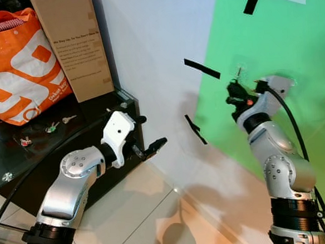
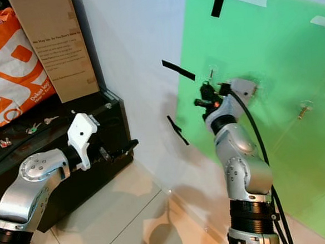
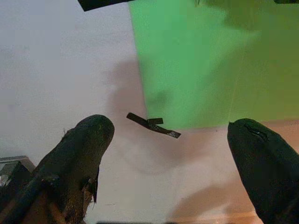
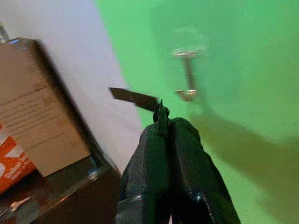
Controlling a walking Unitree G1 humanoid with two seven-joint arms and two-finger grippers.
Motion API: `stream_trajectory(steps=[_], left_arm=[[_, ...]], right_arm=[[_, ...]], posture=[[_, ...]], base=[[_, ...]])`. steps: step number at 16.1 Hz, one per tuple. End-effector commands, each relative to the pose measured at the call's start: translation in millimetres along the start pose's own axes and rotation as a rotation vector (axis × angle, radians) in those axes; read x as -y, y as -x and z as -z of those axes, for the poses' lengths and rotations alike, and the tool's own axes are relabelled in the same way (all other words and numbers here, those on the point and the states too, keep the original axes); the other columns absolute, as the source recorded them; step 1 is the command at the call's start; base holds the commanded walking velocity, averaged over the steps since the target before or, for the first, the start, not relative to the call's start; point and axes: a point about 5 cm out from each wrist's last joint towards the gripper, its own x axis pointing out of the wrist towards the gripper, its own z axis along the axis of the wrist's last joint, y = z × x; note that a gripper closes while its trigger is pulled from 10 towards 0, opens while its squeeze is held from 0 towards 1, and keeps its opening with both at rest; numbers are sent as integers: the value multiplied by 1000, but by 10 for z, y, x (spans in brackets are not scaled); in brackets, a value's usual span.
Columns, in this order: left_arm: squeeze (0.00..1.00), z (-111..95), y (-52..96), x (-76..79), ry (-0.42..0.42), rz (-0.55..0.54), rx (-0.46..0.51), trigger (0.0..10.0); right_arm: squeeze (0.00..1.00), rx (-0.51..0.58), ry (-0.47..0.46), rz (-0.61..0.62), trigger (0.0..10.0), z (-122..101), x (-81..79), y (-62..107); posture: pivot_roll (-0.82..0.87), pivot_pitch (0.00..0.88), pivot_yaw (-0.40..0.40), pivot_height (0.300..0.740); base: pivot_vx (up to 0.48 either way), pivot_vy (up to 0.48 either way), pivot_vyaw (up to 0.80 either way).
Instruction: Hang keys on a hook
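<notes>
- Green sheet (image 1: 294,90) filled the right of the frame, with a small metal hook (image 4: 188,77) fixed to it.
- My right gripper (image 1: 234,92) sat centre right, just below that hook, fingers pressed together on a thin dark sliver I took for the key (image 4: 161,119).
- My left gripper (image 1: 147,148) hung lower centre, fingers spread wide and holding nothing.
- More keys (image 1: 52,127) lay on the black cabinet (image 1: 70,156) at the left, below an orange bag (image 1: 19,65).
</notes>
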Motion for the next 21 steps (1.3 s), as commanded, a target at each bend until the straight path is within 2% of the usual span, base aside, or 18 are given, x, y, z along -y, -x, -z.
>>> stream_trajectory(steps=[1,6,13,16,21], left_arm=[[12,-44,-12,-9,-15,11,1,10000],[8,-57,-18,0,-13,21,12,10000],[8,-65,-10,45,31,45,48,10000],[8,-63,-3,49,34,51,47,10000],[4,-65,1,51,39,60,44,10000]], right_arm=[[0,16,15,-18,10000,-24,-19,15],[0,91,-10,-7,10000,-135,-10,-13],[0,54,4,60,10000,-62,38,-99],[0,57,-28,131,10000,-54,107,-137],[0,88,-44,112,10000,-99,129,-96]], posture=[[-6,0,-2,740],[-7,0,0,740],[-2,0,-5,740],[1,0,-7,740],[-5,0,4,740]], base=[[0,0,0],[0,0,0],[0,0,0],[0,0,0],[0,0,0]])
